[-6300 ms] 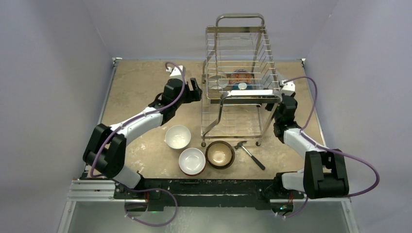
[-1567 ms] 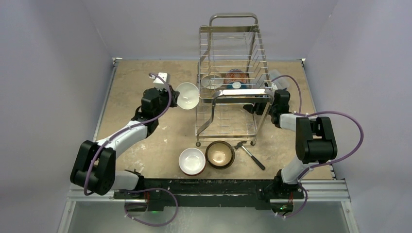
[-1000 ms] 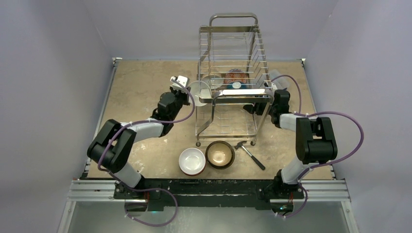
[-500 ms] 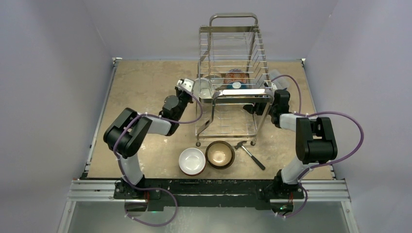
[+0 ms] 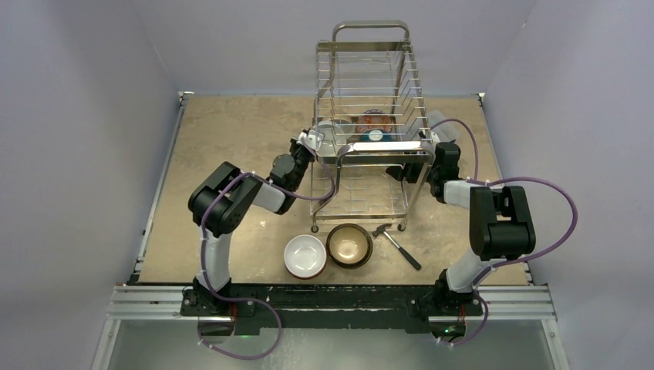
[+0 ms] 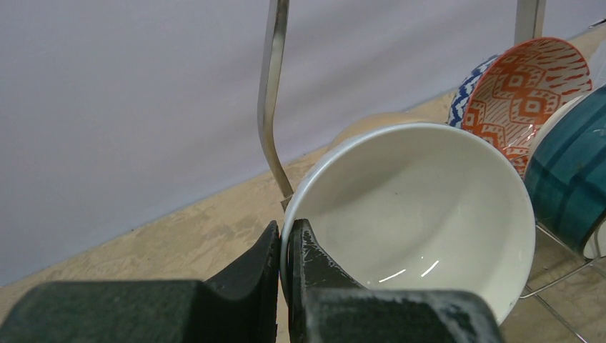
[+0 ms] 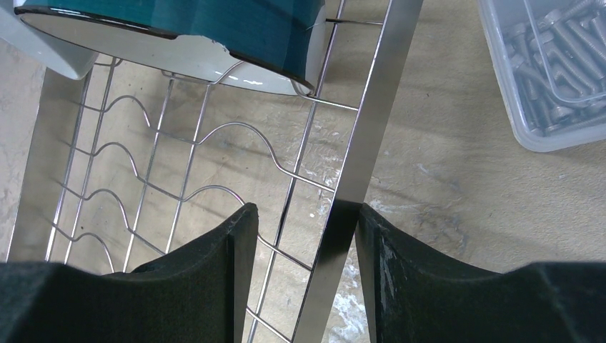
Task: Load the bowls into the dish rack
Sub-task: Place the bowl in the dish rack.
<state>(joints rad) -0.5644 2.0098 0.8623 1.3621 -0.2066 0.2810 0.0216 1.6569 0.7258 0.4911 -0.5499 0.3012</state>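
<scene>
Your left jaws pinch the white bowl (image 6: 421,207) by its rim alone at the dish rack (image 5: 370,166)'s left edge, mid-frame. Clip a wire and the bowl could twist free. Meanwhile your right jaws stand apart, straddling a post.

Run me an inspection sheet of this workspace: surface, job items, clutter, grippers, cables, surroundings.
Surface: tan tabletop, pale scuffs.
Job's things: dish rack standing at the far side; red-patterned bowl and teal bowl on edge inside it; cream bowl held at its left side; white bowl and brown bowl on the table in front.
Clutter: hammer beside the brown bowl; clear box of bolts right of the rack.
Grippers: left gripper shut on the cream bowl's rim; right gripper open, astride a rack post.
Cables: purple cable looping off each arm.
Surroundings: lilac walls; metal rail at the near edge.
</scene>
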